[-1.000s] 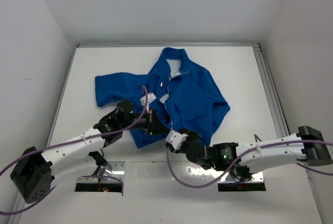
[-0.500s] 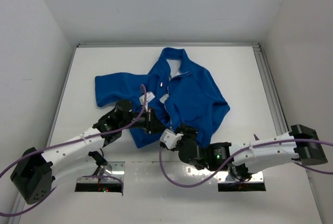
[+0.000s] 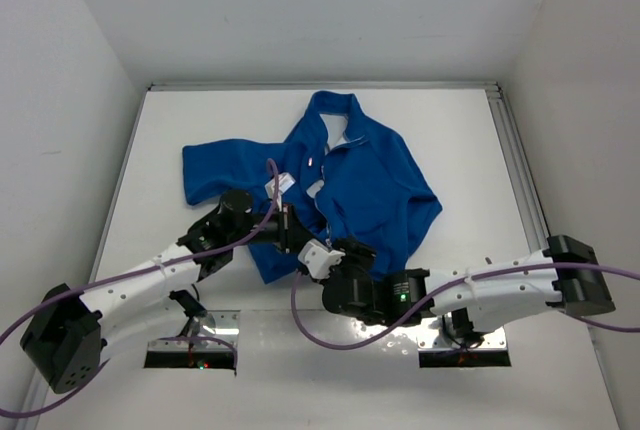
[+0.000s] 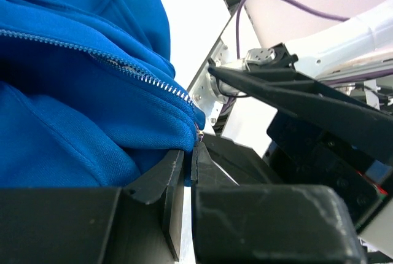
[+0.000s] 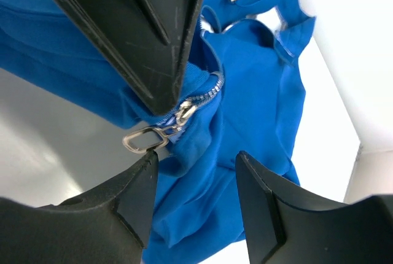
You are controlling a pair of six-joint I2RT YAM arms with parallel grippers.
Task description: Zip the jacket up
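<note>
My right claw (image 5: 195, 158) stands open, holding nothing. The small silver zipper pull tab (image 5: 146, 139) lies just off one fingertip (image 5: 134, 193), not centred. Risk: closing here catches fleece or knocks the tab aside. My left claw (image 4: 191, 151) is clamped on the hem of the royal-blue fleece jacket (image 3: 372, 182) at the zipper's foot. Should that pinch slip, the jacket, spread on the white table (image 3: 470, 140), bunches instead of zipping.
</note>
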